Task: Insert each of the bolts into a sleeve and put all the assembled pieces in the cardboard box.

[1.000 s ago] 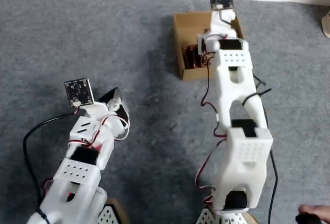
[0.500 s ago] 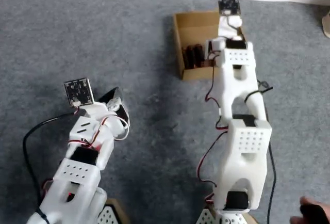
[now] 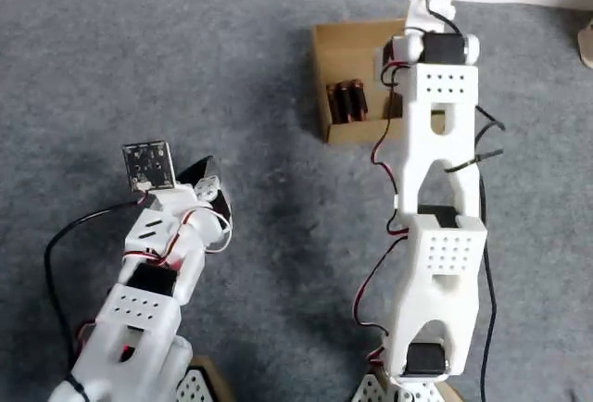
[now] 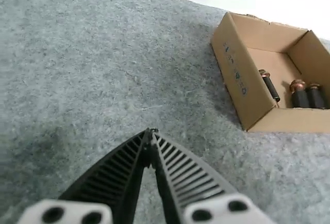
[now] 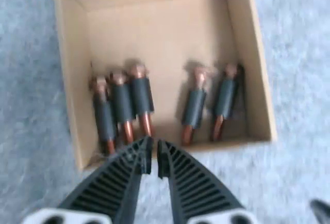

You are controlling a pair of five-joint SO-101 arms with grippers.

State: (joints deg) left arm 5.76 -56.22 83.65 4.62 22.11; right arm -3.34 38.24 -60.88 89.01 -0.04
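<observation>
5 assembled pieces [image 5: 122,105] lie in the cardboard box [image 5: 71,79], far right on the desk [image 3: 278,96], so the task looks finished. Right gripper [image 5: 153,154] hangs above its near wall, fingers slightly apart, empty; left gripper [image 4: 150,136], near left, fingers together

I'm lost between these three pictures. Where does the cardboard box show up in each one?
High view: the cardboard box sits near the top, right of centre.
Left wrist view: the box lies far across the carpet from the left gripper.
Right wrist view: the box is just beyond the right gripper, seen from above.
Shared landmark: the assembled pieces inside it.
</observation>
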